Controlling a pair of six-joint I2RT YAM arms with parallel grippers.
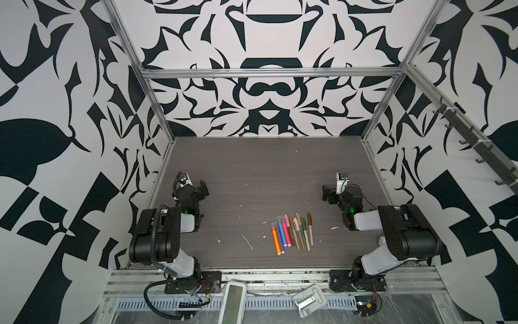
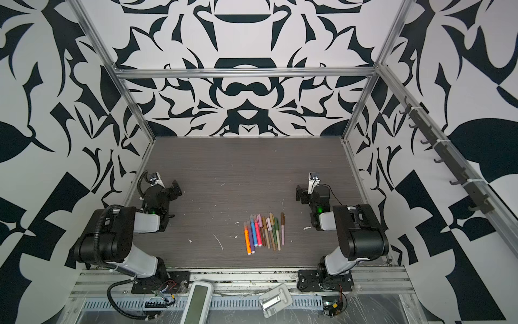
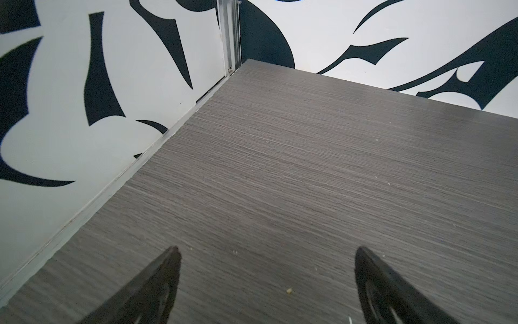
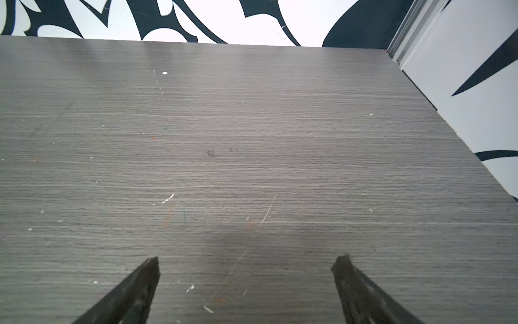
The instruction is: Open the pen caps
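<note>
Low and just right of centre in both top views: pens in a tight row, flat on the table, caps on the far ends. Farther up, at mid-left: left gripper, fingers spread wide, nothing between them. At mid-right, level with it: right gripper, likewise spread and empty, well apart from the pens. Beyond, filling the top: patterned wall.

The grey wood-grain table carries a side-by-side row of pens at 5 o'clock from centre, with white scuffs at 7 o'clock.
</note>
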